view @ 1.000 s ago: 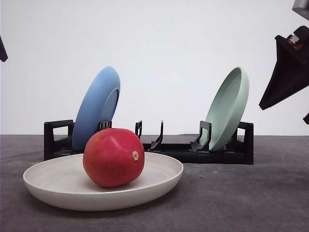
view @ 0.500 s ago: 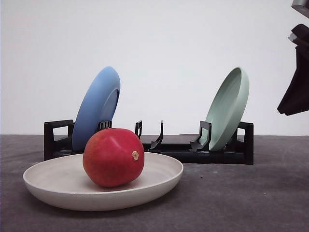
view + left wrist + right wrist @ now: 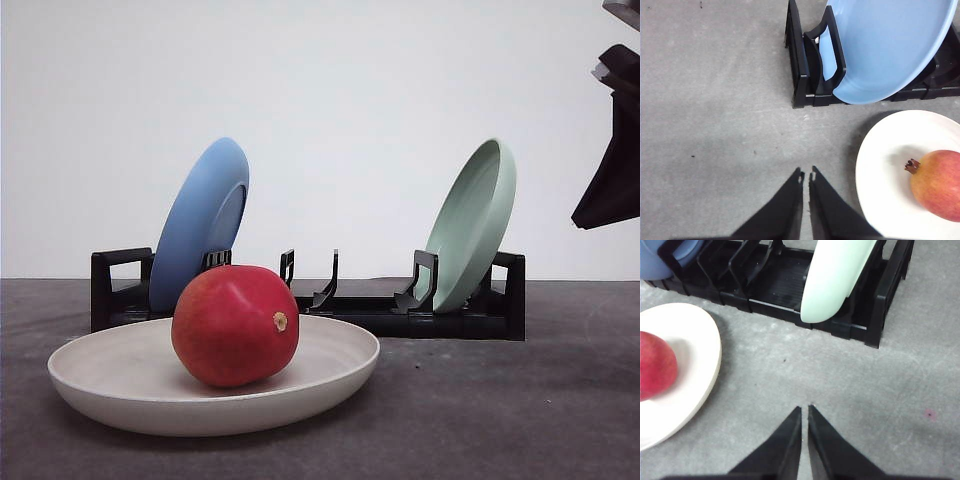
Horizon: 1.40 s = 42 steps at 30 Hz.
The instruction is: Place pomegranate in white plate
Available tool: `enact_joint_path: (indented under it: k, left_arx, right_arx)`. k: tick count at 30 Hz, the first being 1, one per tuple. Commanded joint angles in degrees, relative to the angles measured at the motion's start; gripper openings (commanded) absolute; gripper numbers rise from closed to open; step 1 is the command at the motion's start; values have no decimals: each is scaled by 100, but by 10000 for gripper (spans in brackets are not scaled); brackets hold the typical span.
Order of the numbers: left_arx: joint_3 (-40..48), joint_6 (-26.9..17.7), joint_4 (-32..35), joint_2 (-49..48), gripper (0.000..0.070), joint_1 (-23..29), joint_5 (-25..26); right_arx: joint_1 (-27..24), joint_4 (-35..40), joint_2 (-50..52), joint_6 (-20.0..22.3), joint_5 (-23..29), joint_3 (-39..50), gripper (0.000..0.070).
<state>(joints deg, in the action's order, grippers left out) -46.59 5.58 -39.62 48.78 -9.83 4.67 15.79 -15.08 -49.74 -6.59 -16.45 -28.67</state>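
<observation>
The red pomegranate [image 3: 235, 325] lies inside the white plate [image 3: 120, 395] at the front left of the table, its tan nub facing forward. From the left wrist the pomegranate [image 3: 939, 184] rests on the white plate [image 3: 885, 165], off to the side of my left gripper [image 3: 806, 175], which is shut and empty above bare table. My right gripper [image 3: 804, 410] is also shut and holds nothing, hovering over grey table away from the plate [image 3: 695, 355] and fruit [image 3: 656, 365]. In the front view the right gripper [image 3: 612, 175] hangs high at the right edge.
A black dish rack [image 3: 400, 315] stands behind the plate. A blue plate [image 3: 200, 220] leans in its left slot and a pale green plate [image 3: 472, 222] in its right slot. Grey table [image 3: 500, 410] stretches to the front right.
The right gripper has closed at the right edge of the front view, barely moving. Pomegranate and plates have not moved.
</observation>
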Motion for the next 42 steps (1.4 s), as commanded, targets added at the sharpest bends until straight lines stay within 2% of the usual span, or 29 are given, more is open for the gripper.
enact_joint_path:
  k: [1,3,5,11,16,23,28,34,42]
  left_arx:
    - [11,2,90,-22,0,9,17]
    - [193,-262,297,-151,0,23,3]
    - [582,-406,786,-400,0,71,0]
    - [2362,-299,2720,-1618,0,261,-1]
    - [3579,-300,3656,-2750,0,473,-159]
    - [4531,-301,3592,-4102,0,661,-191]
    - [4590,-431,2978,-4813,0,774,-218]
    - [4590,-612,2883,-4866,0,833,-234]
    - [4590,-603,2892,-4864,0,831,-230]
  right_arx:
    - [20,53,-33,-46,-7,-17,16]
    - [20,53,-33,-44,-7,-17,16]
    - [20,53,-33,-46,-7,-17,16]
    - [20,53,-33,-46,-7,-17,16]
    - [20,53,-33,-44,-7,-17,16]
    - [20,53,-33,-46,-7,-17,16]
    - [20,54,-33,-44,-6,-17,16]
    - [18,81,-33,-46,-3,-17,16]
    - [20,363,-33,-46,-7,-17,16]
